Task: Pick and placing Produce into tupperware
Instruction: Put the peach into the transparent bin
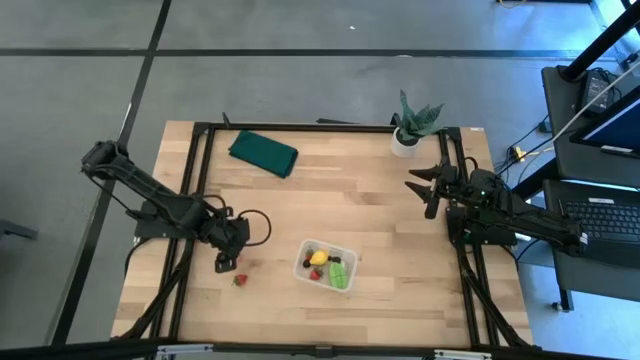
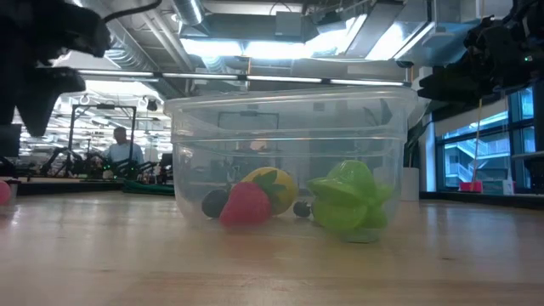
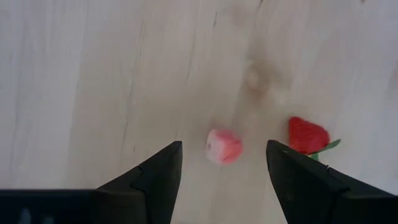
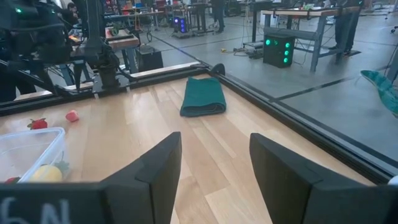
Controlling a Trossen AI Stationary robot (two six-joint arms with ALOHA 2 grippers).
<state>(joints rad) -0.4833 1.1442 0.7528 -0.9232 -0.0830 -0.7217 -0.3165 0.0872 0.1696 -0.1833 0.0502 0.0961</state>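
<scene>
The clear tupperware (image 1: pixel 327 265) stands near the table's front middle. It holds a red strawberry (image 2: pixel 246 204), a yellow lemon (image 2: pixel 274 187), a light green piece (image 2: pixel 348 200) and dark berries (image 2: pixel 214 202). To its left, my left gripper (image 3: pixel 224 155) points down, open, over a small pink piece (image 3: pixel 224 147) that lies on the wood between its fingers, untouched. A red strawberry (image 3: pixel 306 135) with a green leaf lies just outside one finger, and shows in the high view as well (image 1: pixel 240 280). My right gripper (image 1: pixel 425 185) waits open at the right side, level above the table.
A folded dark green cloth (image 1: pixel 263 153) lies at the far left-middle. A spiky plant in a white pot (image 1: pixel 408 128) stands at the far right. Black frame rails (image 1: pixel 195 180) run along the table's sides. Bare wood lies between the cloth and the tupperware.
</scene>
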